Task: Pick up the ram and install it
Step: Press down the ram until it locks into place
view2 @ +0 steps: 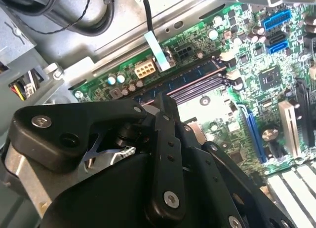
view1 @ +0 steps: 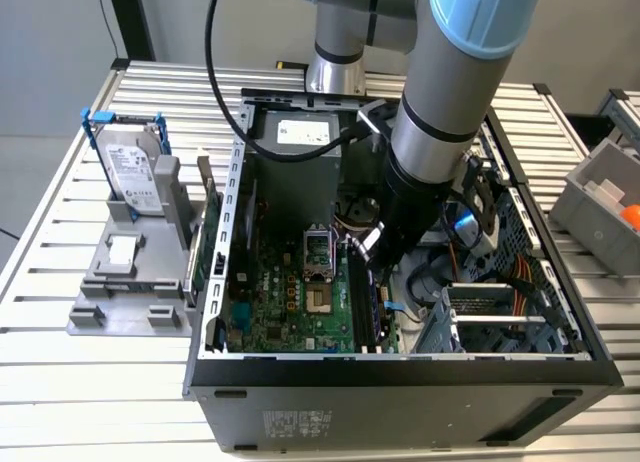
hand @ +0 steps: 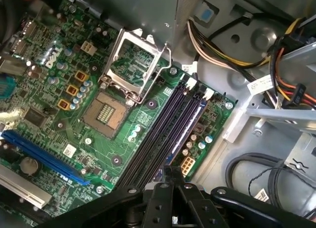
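Dark ram [hand: 190, 132] seated in black slot (hand [view1: 368, 250] above).

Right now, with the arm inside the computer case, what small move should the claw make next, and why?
Probably a slow, short push straight down. In the first wrist view the claw sits over the end of the memory slots, and a bluish strip, likely the ram, lies along the outer slot; I cannot tell whether it is seated.

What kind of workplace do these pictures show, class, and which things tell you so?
Probably a robotics lab bench for computer assembly: an open computer case on a slotted aluminium table, its motherboard exposed, and a hard drive standing in a grey fixture.
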Robot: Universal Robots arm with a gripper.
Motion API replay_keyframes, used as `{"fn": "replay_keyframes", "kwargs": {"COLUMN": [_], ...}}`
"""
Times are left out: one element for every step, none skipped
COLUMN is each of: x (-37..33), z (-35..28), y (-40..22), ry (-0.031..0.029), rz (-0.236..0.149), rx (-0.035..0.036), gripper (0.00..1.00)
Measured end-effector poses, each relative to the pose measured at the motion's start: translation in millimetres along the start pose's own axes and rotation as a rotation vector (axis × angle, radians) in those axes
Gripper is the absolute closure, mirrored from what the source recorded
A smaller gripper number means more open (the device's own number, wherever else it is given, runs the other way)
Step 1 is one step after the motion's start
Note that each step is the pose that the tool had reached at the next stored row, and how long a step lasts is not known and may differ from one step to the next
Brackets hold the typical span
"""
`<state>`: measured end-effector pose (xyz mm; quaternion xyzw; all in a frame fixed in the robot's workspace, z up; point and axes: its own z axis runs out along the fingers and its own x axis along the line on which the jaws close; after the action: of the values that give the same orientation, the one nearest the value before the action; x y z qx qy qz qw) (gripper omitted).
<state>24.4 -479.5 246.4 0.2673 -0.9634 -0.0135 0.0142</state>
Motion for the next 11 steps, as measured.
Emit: {"fn": "replay_keyframes", "kwargs": {"x": [0.0,0.0,0.0,0.0,0.0,0.0,-0.1,-0.1,-0.1,-0.1,-0.1], "z": [0.0,0.0,0.0,0.0,0.0,0.0,0.0,0.0,-0.1,-0.1,-0.2], "y": [0.0,0.0,0.0,0.0,0.0,0.0,0.0,0.0,0.0,0.0,0.0], "ry": [0.0003,0.0005,0.0008,0.001,0.0012,0.0013,0.0012,0.001,0.0008,0.0004,-0.0003], "rz": [-0.008,-0.018,-0.028,-0.037,-0.048,-0.059,-0.071,-0.082,-0.093,-0.103,-0.112], "rx": [0.0001,0.0002,0.0004,0.0004,0.0004,0.0001,-0.0006,-0.0012,-0.0019,-0.0028,-0.0038], "gripper": [1.0,1.0,1.0,1.0,1.0,1.0,1.0,1.0,1.0,1.0,1.0]}}
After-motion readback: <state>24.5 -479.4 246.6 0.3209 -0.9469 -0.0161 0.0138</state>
